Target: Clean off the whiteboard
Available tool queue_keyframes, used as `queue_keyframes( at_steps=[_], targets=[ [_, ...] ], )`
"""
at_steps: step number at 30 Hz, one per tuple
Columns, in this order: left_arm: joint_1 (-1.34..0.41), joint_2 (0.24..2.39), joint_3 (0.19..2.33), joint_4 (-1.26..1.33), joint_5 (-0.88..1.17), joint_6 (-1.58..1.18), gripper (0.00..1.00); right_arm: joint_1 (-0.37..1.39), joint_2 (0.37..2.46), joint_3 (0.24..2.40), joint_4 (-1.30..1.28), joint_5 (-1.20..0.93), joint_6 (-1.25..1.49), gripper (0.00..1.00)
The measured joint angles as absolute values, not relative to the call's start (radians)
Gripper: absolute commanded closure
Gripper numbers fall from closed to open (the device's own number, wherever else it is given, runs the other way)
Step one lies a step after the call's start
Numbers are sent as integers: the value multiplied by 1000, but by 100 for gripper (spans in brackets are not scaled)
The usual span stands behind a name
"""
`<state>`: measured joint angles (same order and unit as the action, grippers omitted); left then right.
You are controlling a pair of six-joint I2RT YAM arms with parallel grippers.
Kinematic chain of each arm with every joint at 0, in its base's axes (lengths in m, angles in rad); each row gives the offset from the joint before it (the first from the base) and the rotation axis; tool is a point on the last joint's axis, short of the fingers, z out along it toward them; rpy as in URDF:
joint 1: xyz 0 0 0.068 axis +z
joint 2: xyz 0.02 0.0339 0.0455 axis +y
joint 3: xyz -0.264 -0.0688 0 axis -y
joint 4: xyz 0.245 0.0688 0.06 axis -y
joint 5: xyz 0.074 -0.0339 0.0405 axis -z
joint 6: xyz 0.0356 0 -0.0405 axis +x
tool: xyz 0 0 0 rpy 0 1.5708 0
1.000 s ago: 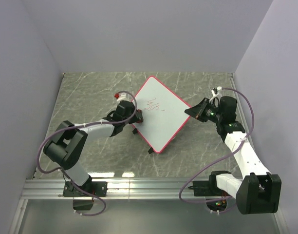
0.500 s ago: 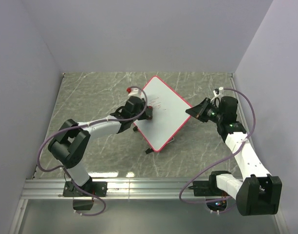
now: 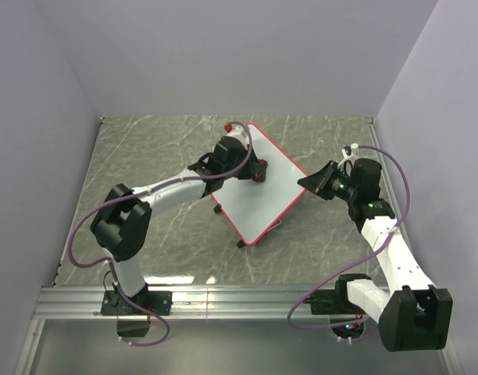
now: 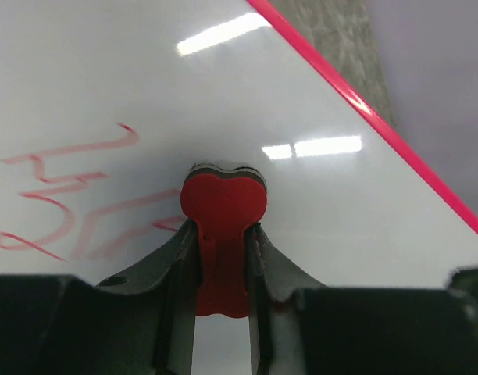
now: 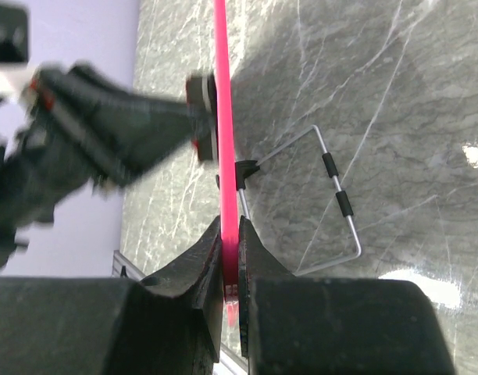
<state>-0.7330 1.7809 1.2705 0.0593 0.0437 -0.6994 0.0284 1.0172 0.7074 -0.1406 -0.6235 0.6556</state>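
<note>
The whiteboard (image 3: 262, 205), white with a thin pink frame (image 4: 379, 125), stands tilted on the marble table. My left gripper (image 3: 251, 168) is shut on the red-and-black eraser (image 4: 223, 201), which presses flat against the board's upper part. Smeared red writing (image 4: 67, 195) remains just left of the eraser. My right gripper (image 3: 308, 181) is shut on the board's right corner; in the right wrist view its jaws clamp the pink edge (image 5: 223, 117). That view also shows the eraser (image 5: 201, 117) against the board's face.
A wire stand (image 5: 337, 205) folds out behind the board onto the marble table (image 3: 145, 156). Black feet (image 3: 240, 243) stick out at the board's lower edge. Purple walls close in the table on three sides, and an aluminium rail (image 3: 223, 297) runs along the near edge.
My left gripper has swept the eraser rightward and away across the board, over the writing. The board has shifted slightly. The right gripper keeps its hold on the corner.
</note>
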Motion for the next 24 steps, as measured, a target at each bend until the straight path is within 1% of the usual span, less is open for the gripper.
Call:
queue_keyframes(
  at_steps=[7, 11, 18, 24],
  targets=[
    [-524, 1895, 1295, 62, 77, -690, 100, 30, 1016, 721, -176, -625, 650, 100],
    [-469, 1929, 1278, 96, 94, -691, 100, 30, 1016, 735, -200, -624, 654, 100],
    [-490, 1891, 1219, 135, 72, -687, 100, 30, 1018, 741, -213, -629, 654, 100],
    [-604, 1832, 1239, 69, 49, -673, 100, 30, 1028, 746, -210, -626, 657, 100]
  ],
)
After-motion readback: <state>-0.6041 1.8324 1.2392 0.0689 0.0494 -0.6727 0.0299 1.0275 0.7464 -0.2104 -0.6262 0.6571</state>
